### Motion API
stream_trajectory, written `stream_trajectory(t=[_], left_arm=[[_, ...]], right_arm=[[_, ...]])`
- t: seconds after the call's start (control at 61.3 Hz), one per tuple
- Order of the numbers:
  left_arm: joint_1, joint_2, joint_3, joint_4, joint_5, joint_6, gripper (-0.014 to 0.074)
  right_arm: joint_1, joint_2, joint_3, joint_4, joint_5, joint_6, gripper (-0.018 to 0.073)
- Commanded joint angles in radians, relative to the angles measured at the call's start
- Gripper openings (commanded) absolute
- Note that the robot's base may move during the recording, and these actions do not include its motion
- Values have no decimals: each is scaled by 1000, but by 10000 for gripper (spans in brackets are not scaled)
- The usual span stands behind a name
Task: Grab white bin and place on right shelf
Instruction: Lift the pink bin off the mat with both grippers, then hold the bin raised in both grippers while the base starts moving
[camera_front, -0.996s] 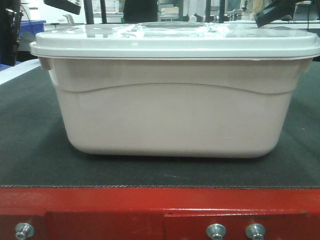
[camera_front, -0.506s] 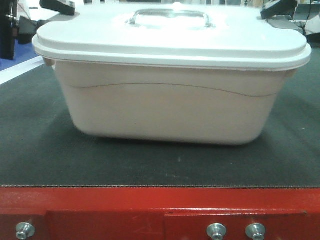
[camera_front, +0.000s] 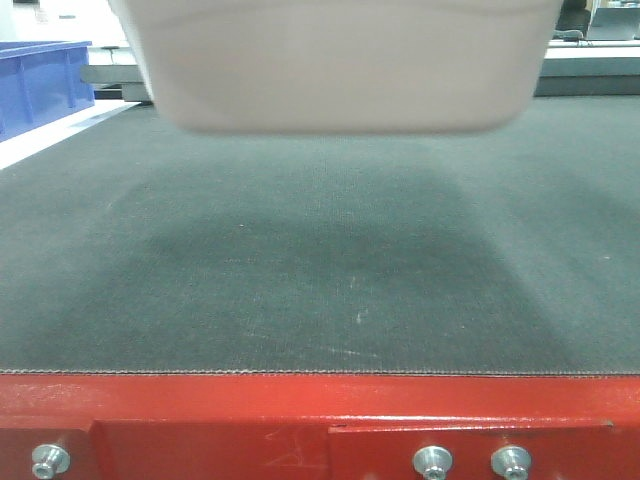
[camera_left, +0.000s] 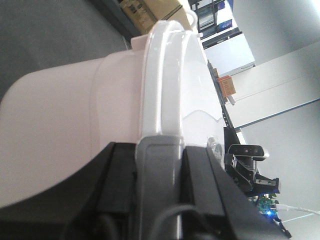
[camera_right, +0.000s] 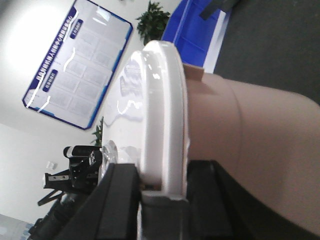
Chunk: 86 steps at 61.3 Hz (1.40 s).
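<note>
The white bin (camera_front: 340, 70) hangs in the air above the dark mat (camera_front: 330, 260); only its rounded lower body shows at the top of the front view, with its shadow on the mat below. In the left wrist view my left gripper (camera_left: 159, 150) is shut on the rim at one end of the white bin (camera_left: 75, 125), the whitish lid (camera_left: 165, 75) running away between its black fingers. My right gripper (camera_right: 162, 172) is shut on the lid edge (camera_right: 160, 110) at the other end of the white bin (camera_right: 250, 135). The right shelf is out of view.
The mat lies on a red-framed table (camera_front: 320, 410) with bolts along its front. A blue bin (camera_front: 40, 80) stands at the far left of the table, and a blue bin (camera_right: 195, 30) shows in the right wrist view. A notice board (camera_right: 75, 65) hangs on the wall.
The white bin has risen off the mat, from resting on it to hanging with only its bottom in the front view. The lid and both grippers have left that view.
</note>
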Motion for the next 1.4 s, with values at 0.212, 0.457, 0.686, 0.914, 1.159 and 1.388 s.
stream_trajectory(t=[0.212,0.457,0.686,0.914,1.159,1.388], left_arm=[[-36,-62,-110,-106,183,-32,-126],[-68,-62,-110,-111,183,-33,-126],[-69,-62,-110,-111,183,-33,-126],[-70,-62,-110,-111,183,-33,-126],[-71,-62,-110,-109,183,-33,-126],[-71,-62,-110,-107,181,-33,-126]], right_arm=[[12,-55,-27,162,226,-5,57],[12,-79,-28,204,226,-5,57],[12,-121,-28,204,226,-5,57],[12,-149,-28,204,226,-5,57],[12,-156,-28,204,215,-5,57],[12,-156,-28,204,195,-5,57]])
